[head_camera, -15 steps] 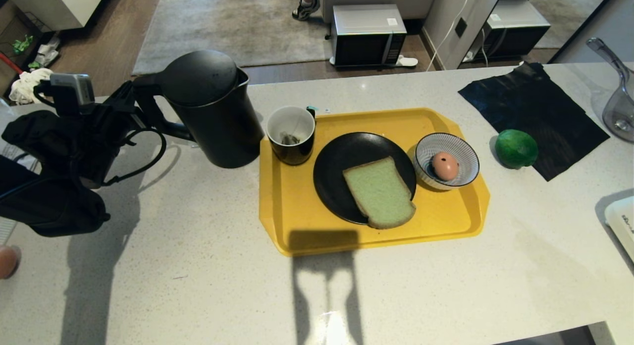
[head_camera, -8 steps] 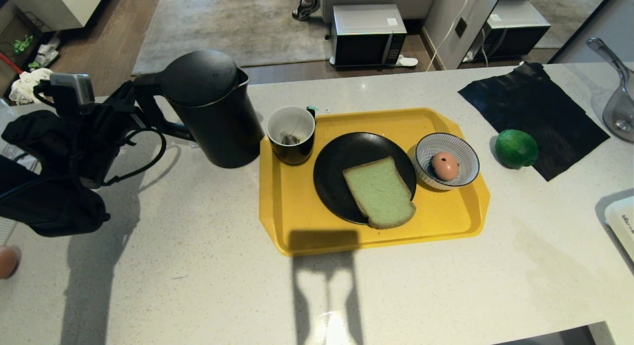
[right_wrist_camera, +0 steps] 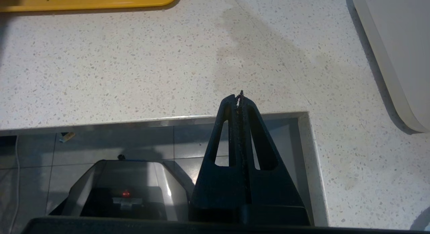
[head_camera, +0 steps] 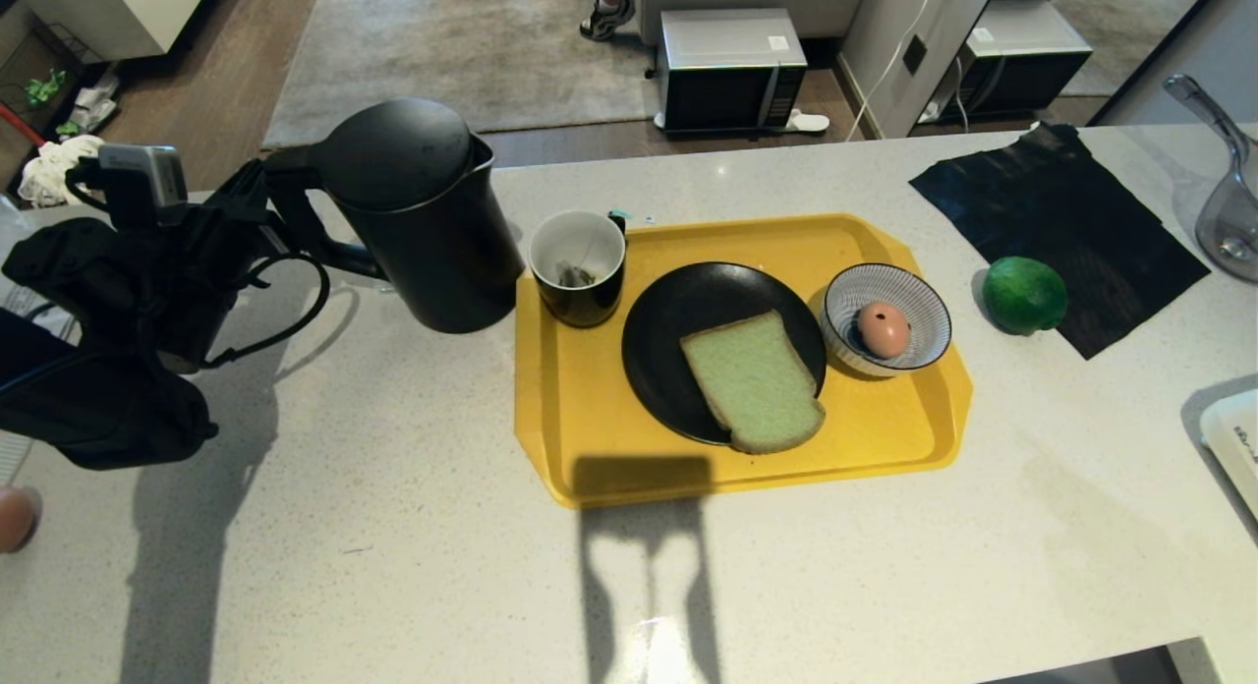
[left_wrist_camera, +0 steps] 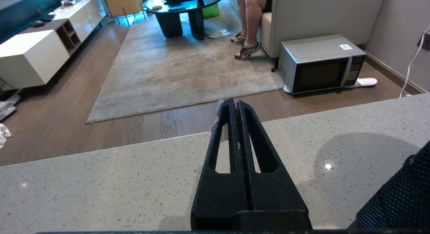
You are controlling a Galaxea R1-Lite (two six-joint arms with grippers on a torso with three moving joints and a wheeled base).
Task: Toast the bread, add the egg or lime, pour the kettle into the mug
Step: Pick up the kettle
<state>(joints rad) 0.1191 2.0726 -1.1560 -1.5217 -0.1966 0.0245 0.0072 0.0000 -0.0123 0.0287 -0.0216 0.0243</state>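
Observation:
The tall black kettle [head_camera: 413,212] stands on the counter just left of the yellow tray [head_camera: 590,438]. On the tray, the black mug [head_camera: 577,266] holds a teabag. The pale green bread [head_camera: 753,381] lies on a black plate [head_camera: 678,311]. The speckled egg [head_camera: 884,329] rests in a striped bowl [head_camera: 924,306]. Right of the tray, the lime [head_camera: 1024,294] sits at the edge of a black cloth [head_camera: 1057,212]. My left arm [head_camera: 128,301] is beside the kettle's handle, and its gripper [left_wrist_camera: 236,101] is shut and empty. By the counter's near edge, my right gripper [right_wrist_camera: 239,96] is shut and empty.
A white appliance [head_camera: 1233,443] sits at the counter's right edge, with a clear ladle [head_camera: 1224,212] behind it. At the far left edge lies a brownish round thing [head_camera: 15,517]. Beyond the counter are a microwave [head_camera: 729,70] on the floor and a seated person's legs [left_wrist_camera: 250,22].

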